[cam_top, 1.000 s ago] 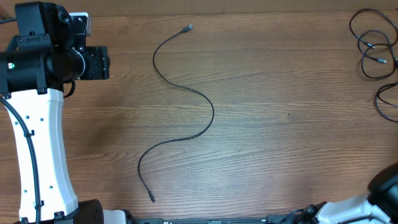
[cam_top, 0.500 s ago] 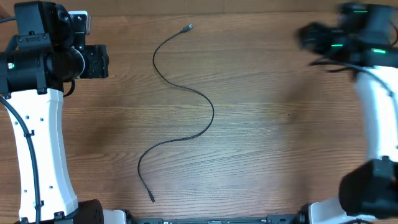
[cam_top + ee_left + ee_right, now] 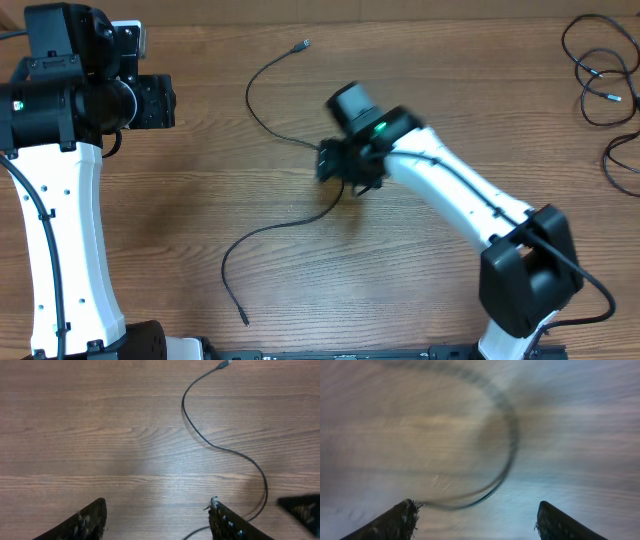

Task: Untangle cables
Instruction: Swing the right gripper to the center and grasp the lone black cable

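One thin black cable [image 3: 248, 100] snakes across the middle of the table, from a silvery plug [image 3: 306, 44] at the back to a dark end near the front edge. My right gripper [image 3: 333, 162] hovers over its middle bend. In the right wrist view, the blurred cable [image 3: 511, 440] curves ahead of the open right gripper [image 3: 477, 520], with nothing between the fingers. My left gripper [image 3: 157, 517] is open and empty over bare wood, with the cable [image 3: 183, 404] ahead and to its right. More cables [image 3: 598, 75] lie tangled at the back right.
Another black cord loop [image 3: 618, 165] lies at the right edge. The left arm [image 3: 60, 230] stands along the table's left side. The right arm [image 3: 450, 195] stretches diagonally from the front right to the centre.
The right arm has swung from the far right to the table's middle, over the single cable, and its jaws have opened. The left arm has not moved.
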Controlling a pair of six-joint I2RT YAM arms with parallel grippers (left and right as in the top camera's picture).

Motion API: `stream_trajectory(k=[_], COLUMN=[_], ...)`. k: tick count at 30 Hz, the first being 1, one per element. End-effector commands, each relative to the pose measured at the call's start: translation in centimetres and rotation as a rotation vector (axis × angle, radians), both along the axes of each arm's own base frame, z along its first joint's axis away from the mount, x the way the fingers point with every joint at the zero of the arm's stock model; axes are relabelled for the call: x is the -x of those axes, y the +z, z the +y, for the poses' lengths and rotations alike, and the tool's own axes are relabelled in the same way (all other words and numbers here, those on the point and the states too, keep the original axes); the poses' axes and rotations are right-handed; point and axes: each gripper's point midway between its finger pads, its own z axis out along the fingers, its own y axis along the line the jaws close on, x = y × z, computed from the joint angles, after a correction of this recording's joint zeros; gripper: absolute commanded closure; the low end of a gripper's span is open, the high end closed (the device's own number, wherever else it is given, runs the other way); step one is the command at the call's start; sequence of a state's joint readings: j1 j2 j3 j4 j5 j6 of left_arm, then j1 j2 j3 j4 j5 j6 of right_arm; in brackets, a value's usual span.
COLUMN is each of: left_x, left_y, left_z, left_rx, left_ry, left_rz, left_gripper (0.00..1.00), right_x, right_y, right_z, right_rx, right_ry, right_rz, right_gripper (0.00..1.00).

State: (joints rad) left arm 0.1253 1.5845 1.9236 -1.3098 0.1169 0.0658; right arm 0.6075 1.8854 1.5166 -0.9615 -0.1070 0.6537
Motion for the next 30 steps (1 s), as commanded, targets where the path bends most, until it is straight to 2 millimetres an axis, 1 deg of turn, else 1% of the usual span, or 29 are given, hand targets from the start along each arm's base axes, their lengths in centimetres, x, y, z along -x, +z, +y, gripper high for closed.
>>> stream_trajectory(k=[1, 3, 6, 7, 8, 9, 10, 11, 14, 17, 18, 19, 21, 25, 28, 30], left_x=[-0.1, -0.1, -0.1, 0.0, 0.0, 0.0, 0.0, 0.0, 0.0, 0.0, 0.0, 0.0, 0.0, 0.1, 0.1, 0.1], left_y=[-0.1, -0.1, -0.1, -0.1, -0.1, -0.1, -0.1, -0.1, -0.1, -0.1, -0.1, -0.1, -0.2, -0.2, -0.2, -0.2], left_z=[0.0, 0.0, 0.0, 0.0, 0.0, 0.0, 0.0, 0.0, 0.0, 0.0, 0.0, 0.0, -0.1, -0.1, -0.1, -0.1], left_rx=[0.025, 0.028, 0.028, 0.028, 0.028, 0.028, 0.028, 0.028, 0.028, 0.029, 0.030, 0.032, 0.034, 0.034, 0.034, 0.035], left_ry=[0.025, 0.030, 0.030, 0.030, 0.030, 0.030, 0.030, 0.030, 0.030, 0.030, 0.029, 0.027, 0.026, 0.026, 0.026, 0.026], left_rz=[0.005, 0.004, 0.005, 0.006, 0.007, 0.007, 0.007, 0.007, 0.006, 0.007, 0.007, 0.007, 0.009, 0.013, 0.014, 0.014], left_gripper=[0.34, 0.31, 0.30, 0.30, 0.29, 0.30, 0.30, 0.30, 0.30, 0.31, 0.33, 0.33, 0.34, 0.33, 0.34, 0.34], right_x=[2.2, 3.2, 4.0, 4.2, 4.3, 4.5, 4.7, 4.9, 5.3, 5.2, 5.0, 4.9, 4.8, 4.5, 4.2, 4.1], right_y=[-0.6, -0.9, -1.4, -1.6, -1.9, -2.2, -2.5, -2.9, -3.7, -4.1, -4.2, -4.4, -4.8, -6.3, -7.3, -8.2], right_z=[2.0, 3.3, 4.7, 5.0, 5.2, 5.1, 4.9, 4.6, 3.8, 3.8, 3.8, 3.7, 3.4, 3.7, 4.0, 4.1], right_rx=[0.021, 0.024, 0.023, 0.024, 0.028, 0.031, 0.036, 0.043, 0.072, 0.079, 0.079, 0.083, 0.096, 0.090, 0.087, 0.095], right_ry=[-0.003, 0.037, 0.075, 0.084, 0.082, 0.056, 0.004, -0.052, -0.182, -0.201, -0.203, -0.212, -0.277, -0.392, -0.407, -0.408], right_rz=[0.008, 0.006, -0.002, 0.000, 0.007, 0.021, 0.049, 0.078, 0.128, 0.131, 0.127, 0.125, 0.129, 0.160, 0.164, 0.169], right_gripper=[0.00, 0.00, 0.00, 0.07, 0.22, 0.43, 0.54, 0.58, 0.57, 0.51, 0.51, 0.54, 0.55, 0.51, 0.48, 0.49])
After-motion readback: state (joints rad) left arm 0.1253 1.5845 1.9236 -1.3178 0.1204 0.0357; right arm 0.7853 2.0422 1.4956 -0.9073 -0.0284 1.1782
